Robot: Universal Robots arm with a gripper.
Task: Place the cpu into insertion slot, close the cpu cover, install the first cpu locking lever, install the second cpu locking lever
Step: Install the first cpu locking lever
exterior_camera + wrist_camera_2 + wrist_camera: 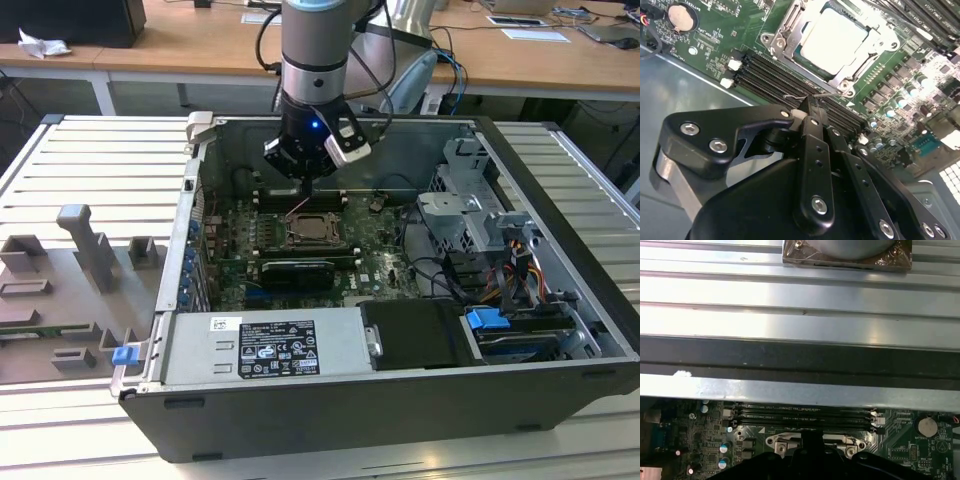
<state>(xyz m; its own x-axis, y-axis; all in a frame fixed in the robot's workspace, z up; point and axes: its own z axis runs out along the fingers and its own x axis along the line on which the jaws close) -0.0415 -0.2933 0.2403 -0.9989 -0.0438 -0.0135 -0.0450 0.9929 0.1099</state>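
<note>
The case [300, 410] lay open on a ribbed metal table [90, 160], with wooden desks [180, 45] behind it. The arm [313, 60] reached down inside, over the board [705, 45].

In the second wrist view the gripper [807, 102] hung just beside the socket, by the memory slots [775, 80]. Its fingers were drawn together beside a thin wire lever [805, 96], which looked springy and best hooked near its free end.

The cpu [832, 41] sat flat in the socket with the cover [795, 30] down around it. The chip was judged light, rigid and fragile underneath, and best taken by its edges. The cover appeared a thin, stiff plate.
</note>
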